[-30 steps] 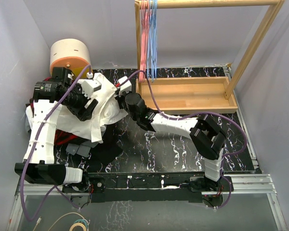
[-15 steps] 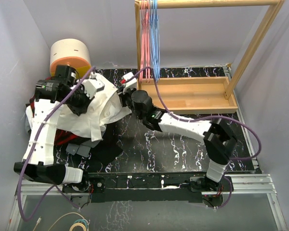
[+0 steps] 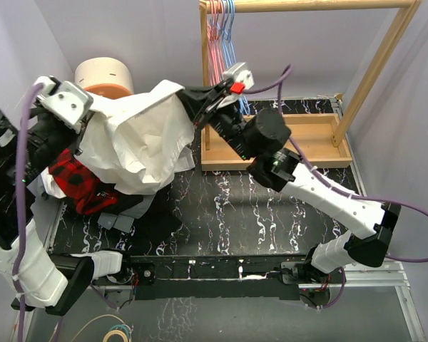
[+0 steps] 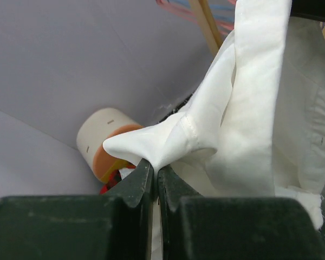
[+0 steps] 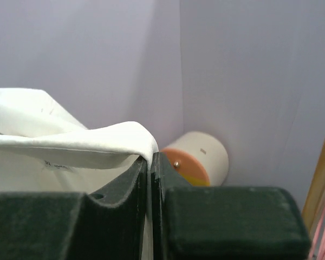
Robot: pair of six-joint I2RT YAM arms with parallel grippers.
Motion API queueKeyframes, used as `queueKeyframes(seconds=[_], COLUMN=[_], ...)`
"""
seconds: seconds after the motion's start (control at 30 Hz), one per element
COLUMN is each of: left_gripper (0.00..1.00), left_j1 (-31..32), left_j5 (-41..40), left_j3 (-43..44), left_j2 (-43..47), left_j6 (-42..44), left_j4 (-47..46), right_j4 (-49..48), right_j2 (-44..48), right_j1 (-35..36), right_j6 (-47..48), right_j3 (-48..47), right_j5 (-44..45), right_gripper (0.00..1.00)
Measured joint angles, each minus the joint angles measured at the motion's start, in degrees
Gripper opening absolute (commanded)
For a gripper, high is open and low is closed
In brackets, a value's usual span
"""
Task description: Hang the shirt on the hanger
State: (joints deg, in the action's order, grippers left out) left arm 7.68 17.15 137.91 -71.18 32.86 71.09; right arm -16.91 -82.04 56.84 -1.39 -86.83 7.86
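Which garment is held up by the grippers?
The white shirt: left gripper and right gripper each pinch an edge. The red plaid garment lies below.

A red-and-black plaid garment [image 3: 78, 182] is heaped at the black marbled table's [image 3: 235, 221] left edge, a cream-and-orange cylinder [image 3: 103, 73] is set in its far left corner, and pink-red hangers [image 3: 215, 25] are hung from the wooden rack [image 3: 372, 75].

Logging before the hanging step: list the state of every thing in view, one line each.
white shirt, raised, stretched between both hands.
left hand, shut on a shirt fold.
right hand, shut on the shirt's edge.
light-blue hangers, hanging on the rail, bare.
plaid garment, crumpled on the table.
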Motion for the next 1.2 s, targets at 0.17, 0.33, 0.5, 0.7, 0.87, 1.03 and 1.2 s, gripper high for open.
queueKeyframes(seconds=[0.17, 0.33, 0.5, 0.7, 0.87, 1.03, 1.2], left_gripper=[0.0, 0.0, 0.0, 0.0, 0.0, 0.0, 0.0], left_j1=[0.0, 0.04, 0.04, 0.04, 0.04, -0.02, 0.15], left_j5=[3.89, 8.68, 14.51, 18.82, 21.31, 24.83, 31.1], left_j3=[10.97, 18.43, 24.68, 31.21, 32.17, 15.13, -12.63], left_j2=[-3.54, -8.04, -13.73, -20.61, -22.88, -16.48, -9.31], left_j6=[-4.92, -9.79, -16.46, -24.92, -28.89, -27.65, -22.08], left_j4=[-6.25, -13.0, -19.52, -28.55, -32.96, -32.94, -28.48], right_j4=[2.86, 3.52, 4.96, 5.22, 6.1, 3.43, 2.99], right_j2=[-0.15, -0.17, -0.24, -0.7, -1.57, 5.95, 18.36], right_j1=[0.0, 0.04, 0.04, 0.04, 0.04, 0.04, 0.02], right_j6=[5.14, 10.16, 13.79, 16.11, 16.41, 15.5, 9.2], right_j3=[-12.87, -21.2, -25.68, -31.26, -34.99, -19.1, 6.93], right_j5=[0.39, 1.44, 2.21, 2.29, 1.46, 3.37, 5.81], right_gripper=[0.08, 0.08, 0.08, 0.08, 0.08, 0.08, 0.08])
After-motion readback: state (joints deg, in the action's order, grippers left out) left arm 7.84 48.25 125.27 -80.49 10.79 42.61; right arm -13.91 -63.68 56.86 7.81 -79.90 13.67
